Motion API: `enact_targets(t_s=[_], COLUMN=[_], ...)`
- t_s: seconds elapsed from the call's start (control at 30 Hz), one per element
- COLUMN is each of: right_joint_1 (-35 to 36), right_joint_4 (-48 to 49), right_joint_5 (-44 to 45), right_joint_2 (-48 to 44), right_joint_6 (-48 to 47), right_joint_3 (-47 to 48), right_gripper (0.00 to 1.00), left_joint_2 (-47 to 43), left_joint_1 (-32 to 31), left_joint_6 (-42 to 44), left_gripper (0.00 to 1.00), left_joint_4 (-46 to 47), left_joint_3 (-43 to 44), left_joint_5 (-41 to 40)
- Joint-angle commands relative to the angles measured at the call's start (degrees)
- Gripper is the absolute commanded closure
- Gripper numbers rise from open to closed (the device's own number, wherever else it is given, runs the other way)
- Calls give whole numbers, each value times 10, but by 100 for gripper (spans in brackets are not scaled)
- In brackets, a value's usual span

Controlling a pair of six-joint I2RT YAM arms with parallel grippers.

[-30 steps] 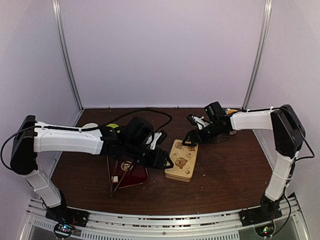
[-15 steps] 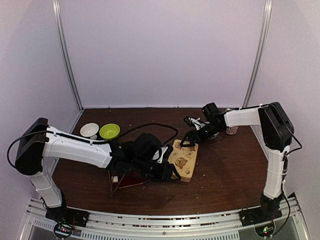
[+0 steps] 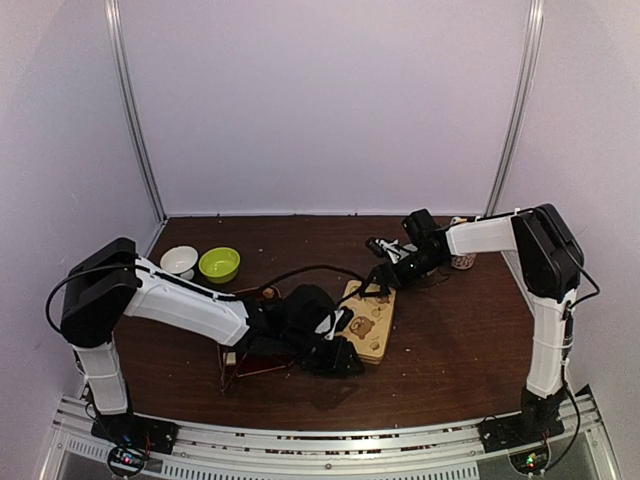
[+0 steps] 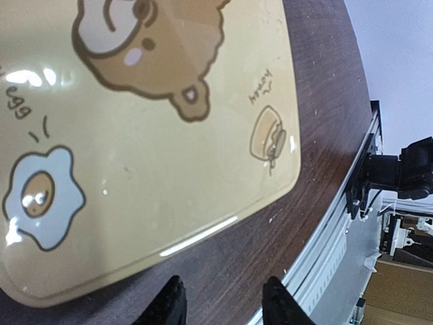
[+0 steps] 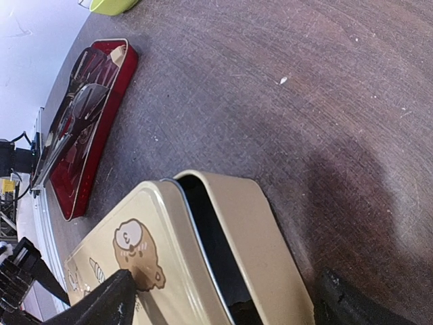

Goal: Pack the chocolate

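A beige tin [image 3: 366, 322] with bear pictures on its lid lies at mid-table. In the right wrist view the lid [image 5: 128, 257] sits shifted on the tin's base [image 5: 260, 244], with a dark gap between them. My right gripper [image 5: 226, 308] is open astride the tin's far end [image 3: 383, 283]. My left gripper [image 4: 223, 308] is open and empty, low over the table just off the lid's near edge [image 3: 345, 362]. No chocolate lumps show clearly. Something dark lies in the gap, and I cannot tell what it is.
A red tray [image 3: 262, 355] lies left of the tin, partly under my left arm; it also shows in the right wrist view [image 5: 88, 115]. A white bowl [image 3: 179, 260] and a green bowl [image 3: 219, 263] stand at the back left. A cup [image 3: 462, 261] stands at the back right.
My left arm has swung right and nearer, going from over the red tray to the tin's near edge and uncovering the bowls. My right gripper has settled at the tin's far end.
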Motion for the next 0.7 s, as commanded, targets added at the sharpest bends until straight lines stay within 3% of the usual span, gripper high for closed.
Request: enact_targets(t_s=[0.0,0.4,0.67], right_joint_1=[-6,-8,-14], right_joint_4=[-8,-21,-26], right_joint_5=[-7,-30,-44], right_joint_2=[16,13,13], right_joint_6=[-7,-18,-19], right_joint_3=[12,12,12], right_gripper=[11,14,18], left_joint_2=[9,37,47], left_joint_1=[6,39,47], left_joint_6=[-1,2,-5], left_gripper=[61,70,71], left_joint_4=[42,57,70], left_joint_3=[20,32,34], left_joint_5=[7,21,17])
